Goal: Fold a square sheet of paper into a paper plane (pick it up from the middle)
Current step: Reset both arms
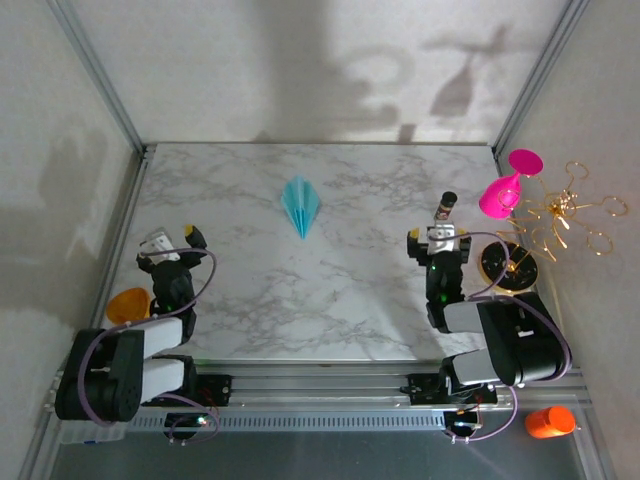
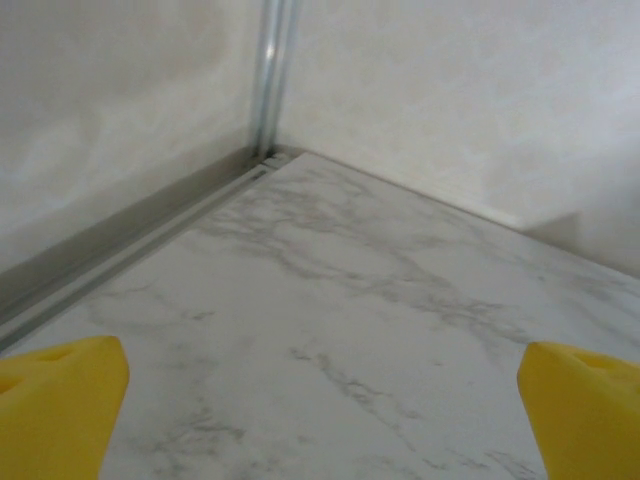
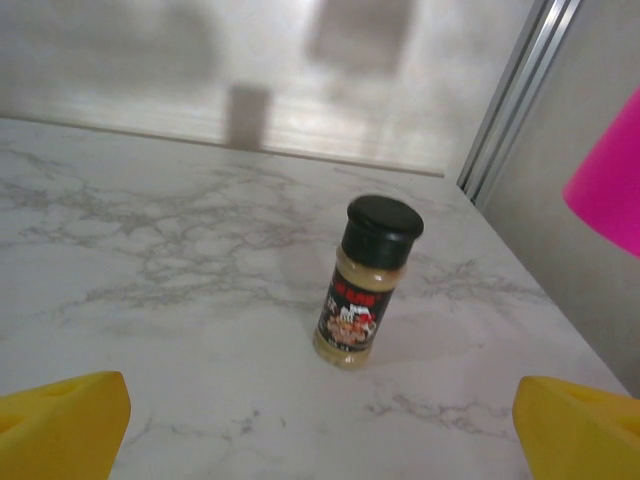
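Marble table [image 1: 330, 310] is boxed in by pale walls. Left gripper [image 1: 172, 238] is held wide open and empty at the left. Right gripper [image 1: 437, 236] is likewise spread wide and empty. Spice jar [image 3: 365, 285] is stood upright just ahead of the right gripper. Pink goblet [image 1: 503, 192] and gold wire stand [image 1: 565, 210] are seen past it at the right edge. Paper plane [image 1: 301, 205] is laid flat mid-table, well apart from both grippers, with its long axis run far-to-near and its nose pointed at the near edge.
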`<state>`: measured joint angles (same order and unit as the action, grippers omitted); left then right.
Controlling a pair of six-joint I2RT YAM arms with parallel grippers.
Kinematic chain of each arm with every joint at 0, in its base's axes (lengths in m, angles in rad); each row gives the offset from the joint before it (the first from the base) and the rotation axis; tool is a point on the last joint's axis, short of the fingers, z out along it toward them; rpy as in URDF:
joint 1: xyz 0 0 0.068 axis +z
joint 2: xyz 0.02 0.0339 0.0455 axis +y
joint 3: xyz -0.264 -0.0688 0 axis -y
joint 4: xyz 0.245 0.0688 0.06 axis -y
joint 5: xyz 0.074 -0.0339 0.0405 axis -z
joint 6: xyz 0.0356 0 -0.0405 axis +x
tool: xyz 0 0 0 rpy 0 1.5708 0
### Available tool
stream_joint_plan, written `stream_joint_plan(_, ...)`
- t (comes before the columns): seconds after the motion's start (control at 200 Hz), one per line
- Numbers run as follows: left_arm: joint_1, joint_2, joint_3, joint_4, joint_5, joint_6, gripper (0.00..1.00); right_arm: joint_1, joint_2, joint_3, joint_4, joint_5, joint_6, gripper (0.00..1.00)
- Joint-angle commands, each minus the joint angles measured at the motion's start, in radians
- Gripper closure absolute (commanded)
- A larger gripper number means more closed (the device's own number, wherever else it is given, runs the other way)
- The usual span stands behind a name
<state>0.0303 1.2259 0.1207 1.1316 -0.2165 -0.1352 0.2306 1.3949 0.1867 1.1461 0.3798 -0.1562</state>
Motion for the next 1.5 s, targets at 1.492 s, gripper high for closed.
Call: stream_joint_plan(1.492,-0.095,0.319,0.110,0.159,0.062,0.066,0.01,-0.186,0.154,0.017,0.179,-0.233,0.173,0.01)
